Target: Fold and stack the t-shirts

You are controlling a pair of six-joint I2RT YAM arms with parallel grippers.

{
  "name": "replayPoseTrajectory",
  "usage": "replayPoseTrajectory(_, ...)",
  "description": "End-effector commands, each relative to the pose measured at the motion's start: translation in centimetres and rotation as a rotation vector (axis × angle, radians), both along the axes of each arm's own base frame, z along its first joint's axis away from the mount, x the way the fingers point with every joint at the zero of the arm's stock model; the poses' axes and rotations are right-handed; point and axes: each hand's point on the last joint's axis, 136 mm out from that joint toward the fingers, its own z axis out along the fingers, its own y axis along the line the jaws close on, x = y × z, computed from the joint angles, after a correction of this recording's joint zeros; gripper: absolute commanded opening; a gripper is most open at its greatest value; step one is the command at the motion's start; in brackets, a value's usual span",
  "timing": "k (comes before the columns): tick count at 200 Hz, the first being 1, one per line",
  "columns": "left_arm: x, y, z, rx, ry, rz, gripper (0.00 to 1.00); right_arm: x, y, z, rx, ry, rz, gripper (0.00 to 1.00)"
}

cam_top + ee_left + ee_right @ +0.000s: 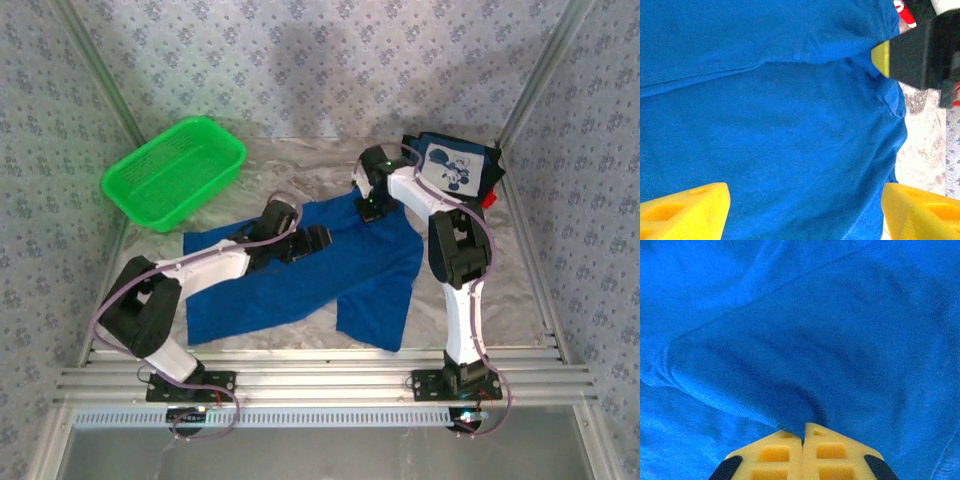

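The royal blue t-shirt [300, 280] lies spread, plain side up, across the middle of the table. My left gripper [316, 238] hovers open over its upper middle; in the left wrist view the yellow fingers [687, 210] stand wide apart above the blue cloth [780, 125]. At the shirt's far edge my right gripper [375, 208] is shut on a pinched fold of blue cloth [790, 410], its fingers [835, 450] pressed together. The dark navy t-shirt with a white cartoon panel [455, 165] lies folded at the back right. A sliver of the red t-shirt [490, 198] shows beside it.
A green mesh basket [175, 170] sits at the back left. Patterned walls and metal posts close in the table on three sides. Bare marbled tabletop [290, 175] shows behind the blue shirt and along its right edge [925, 145].
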Motion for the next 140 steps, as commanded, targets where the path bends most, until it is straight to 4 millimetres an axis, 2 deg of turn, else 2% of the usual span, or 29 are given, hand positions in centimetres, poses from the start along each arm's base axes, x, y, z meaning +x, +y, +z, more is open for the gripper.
replayPoseTrajectory(1,0.5,-2.0,1.5,-0.039,-0.023,-0.044,0.79,-0.7,0.5,-0.1,0.124,0.130,-0.032,0.02)
replayPoseTrajectory(30,0.7,-3.3,1.0,-0.045,-0.004,-0.063,0.78,-0.1,0.5,-0.6,0.266,0.238,-0.118,0.00)
replayPoseTrajectory(50,0.9,-3.7,0.3,-0.042,0.017,-0.050,0.77,-0.1,0.8,-0.1,0.383,0.290,-0.152,0.00)
replayPoseTrajectory(95,1.6,-4.7,-0.6,-0.053,0.056,-0.029,0.76,-1.5,0.3,0.3,0.608,0.457,-0.236,0.00)
replayPoseTrajectory(117,1.9,-5.1,-0.9,-0.066,0.074,-0.018,0.75,-2.1,0.9,1.0,0.721,0.527,-0.261,0.00)
replayPoseTrajectory(140,2.0,-5.1,-1.2,-0.060,0.094,0.001,0.75,-3.7,1.8,1.9,0.792,0.620,-0.246,0.00)
